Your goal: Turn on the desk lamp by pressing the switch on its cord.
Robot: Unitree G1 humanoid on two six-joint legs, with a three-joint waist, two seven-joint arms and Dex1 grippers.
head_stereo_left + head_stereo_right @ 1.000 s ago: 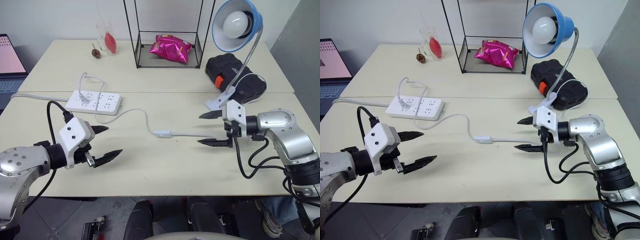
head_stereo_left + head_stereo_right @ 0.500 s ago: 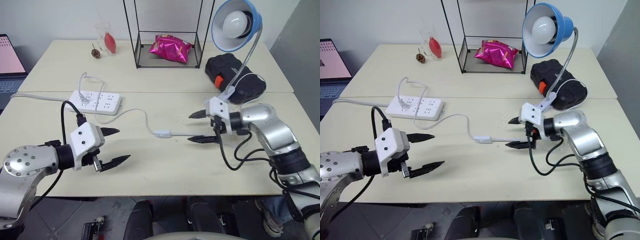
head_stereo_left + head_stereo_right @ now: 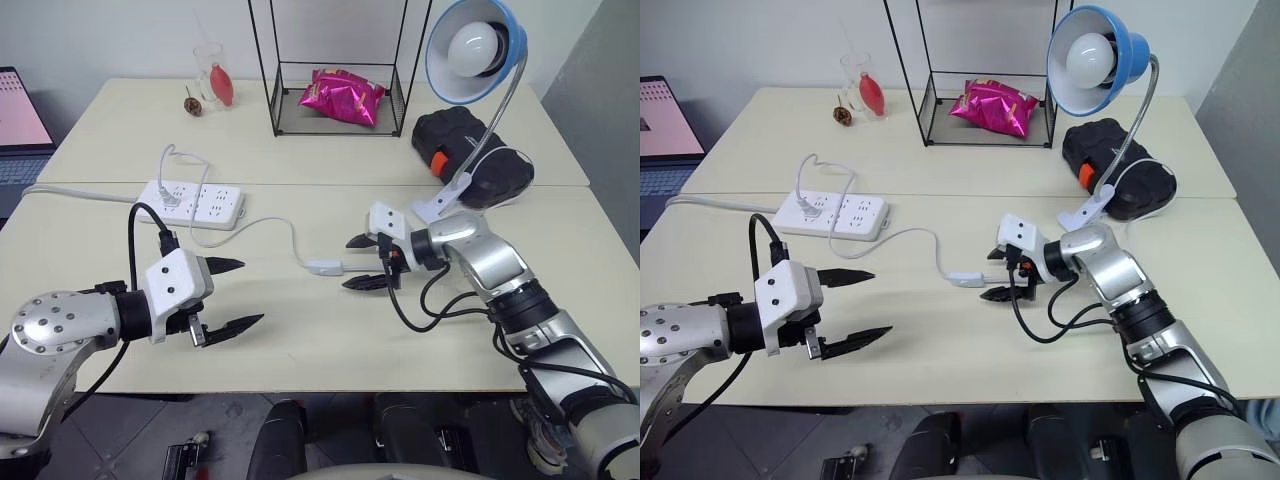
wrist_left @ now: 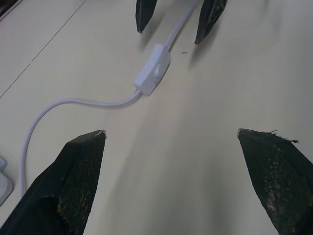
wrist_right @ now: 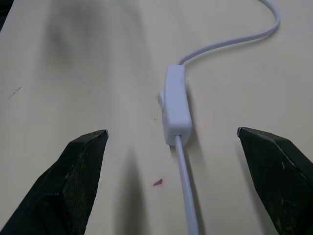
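I hold my right gripper (image 3: 362, 262) beside the small white oblong inline switch (image 3: 322, 267), jaws spread to straddle its thin white cord (image 5: 188, 196); left gripper (image 3: 234, 296) waits nearby, jaws spread.

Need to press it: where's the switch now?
In the left eye view, the switch lies mid-table on the cord, just left of the open right gripper.

You have a white power strip (image 3: 188, 203) on the near table (image 3: 300, 330), left of centre, with a plug in it. On the far table, a wire rack (image 3: 338, 70) holds a pink snack bag (image 3: 346, 97). Left of the rack stands a glass (image 3: 208, 66) with something red inside. A black case (image 3: 468, 152) lies at the right, and a laptop (image 3: 18, 130) sits at the left edge.
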